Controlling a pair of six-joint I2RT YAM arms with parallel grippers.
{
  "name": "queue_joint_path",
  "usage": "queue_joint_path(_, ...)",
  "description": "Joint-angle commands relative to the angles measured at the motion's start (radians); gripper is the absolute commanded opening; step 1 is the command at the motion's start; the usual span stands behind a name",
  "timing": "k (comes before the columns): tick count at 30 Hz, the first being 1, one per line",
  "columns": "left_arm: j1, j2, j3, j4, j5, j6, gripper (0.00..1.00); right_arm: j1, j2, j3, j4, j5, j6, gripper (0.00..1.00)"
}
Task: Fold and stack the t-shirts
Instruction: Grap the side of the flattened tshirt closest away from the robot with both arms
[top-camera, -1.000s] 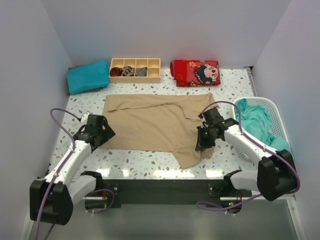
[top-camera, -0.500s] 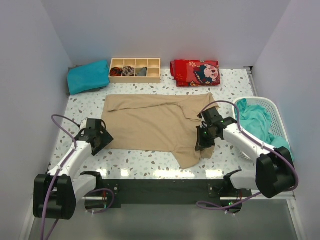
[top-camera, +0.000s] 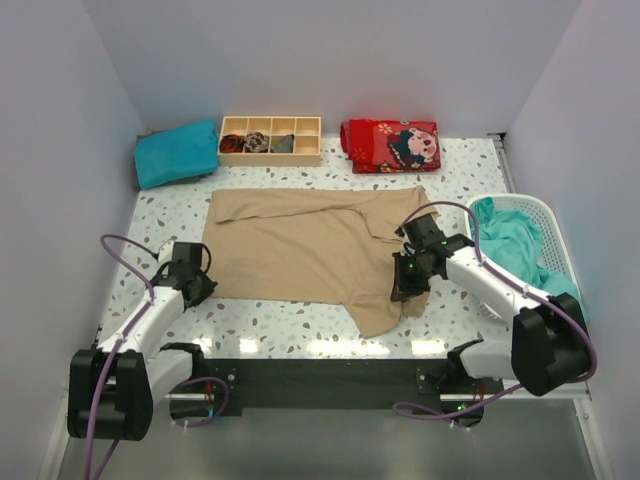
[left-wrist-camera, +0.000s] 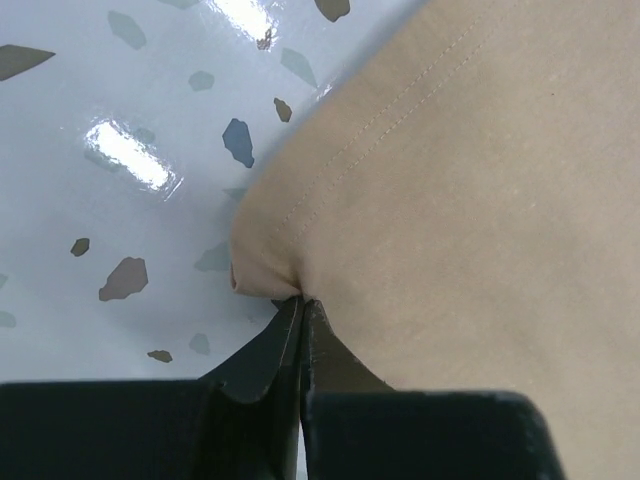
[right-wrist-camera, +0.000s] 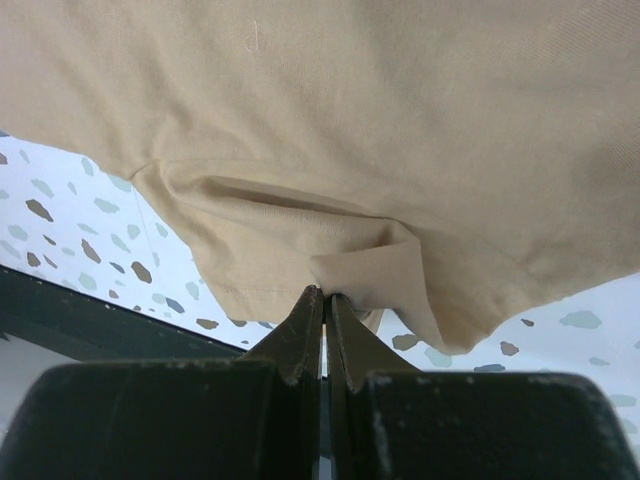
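Closing in over the last second, the left gripper (top-camera: 201, 284) is now pinching the near left hem corner of the tan t-shirt (top-camera: 300, 245), its jaws pressed together on the cloth. That shirt is lying spread across the middle of the speckled table (top-camera: 300, 325). The right gripper (top-camera: 399, 292) is staying put, clamping a small fold near the shirt's near right sleeve between fully closed jaws. A folded teal t-shirt (top-camera: 176, 152) is sitting at the far left corner, and a crumpled teal t-shirt (top-camera: 510, 245) is spilling out of the white basket (top-camera: 548, 215) at the right. A wooden organizer (top-camera: 270, 152) and a red cloth (top-camera: 391, 145) are resting along the far edge.
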Motion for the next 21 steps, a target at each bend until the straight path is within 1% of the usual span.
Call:
queue_joint_path(1,0.007,-0.015,-0.017,-0.005,0.008,-0.01,0.0,0.002,-0.028,0.019,-0.025,0.012,0.002,0.0)
queue_joint_path(5,0.007,-0.017,-0.02,-0.001,0.041,-0.012,0.0,0.003,-0.075,0.009,-0.08,0.009,0.021,0.0)
queue_joint_path(9,0.007,-0.034,-0.02,0.009,0.088,-0.01,0.0,0.002,-0.138,0.003,-0.121,0.015,0.085,0.0)
queue_joint_path(13,0.007,-0.046,0.009,0.007,0.152,-0.003,0.0,0.003,-0.184,0.018,-0.15,0.037,0.139,0.0)
queue_joint_path(15,0.007,-0.042,0.027,-0.001,0.177,0.009,0.0,0.002,-0.206,0.02,-0.163,0.017,0.172,0.0)
queue_joint_path(19,0.007,-0.026,0.079,-0.024,0.226,0.034,0.0,0.002,-0.218,0.038,-0.279,-0.015,0.163,0.0)
queue_joint_path(21,0.007,-0.018,0.086,-0.024,0.24,0.046,0.0,0.003,-0.238,0.035,-0.305,-0.032,0.165,0.0)
